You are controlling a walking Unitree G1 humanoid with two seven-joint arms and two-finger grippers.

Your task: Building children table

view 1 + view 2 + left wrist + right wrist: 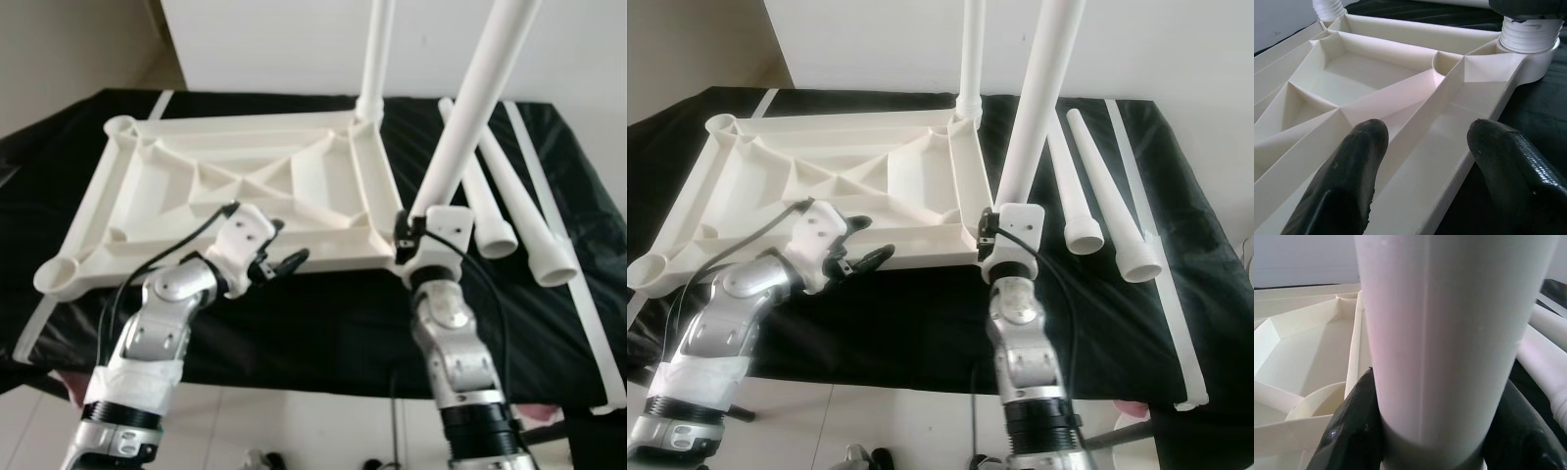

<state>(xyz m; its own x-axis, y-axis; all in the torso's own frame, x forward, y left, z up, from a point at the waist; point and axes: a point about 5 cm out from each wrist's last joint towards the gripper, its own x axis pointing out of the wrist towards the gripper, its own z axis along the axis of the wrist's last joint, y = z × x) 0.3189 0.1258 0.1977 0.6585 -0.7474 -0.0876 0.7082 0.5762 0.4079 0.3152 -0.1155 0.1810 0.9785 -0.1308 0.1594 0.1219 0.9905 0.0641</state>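
Black cloth is carrying the upturned tabletop (245, 196). I am clamping a leg (470, 117) in the right gripper (423, 240) over the near right corner socket; left gripper (279, 262), fingers spread and empty, is hovering over the near rim. Best keeping the leg plumb while seating.

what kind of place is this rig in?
Probably a room in a home, set up as an assembly spot: a black-covered table against a plain white wall, pale floor below, with an upturned white tabletop and loose legs on it.
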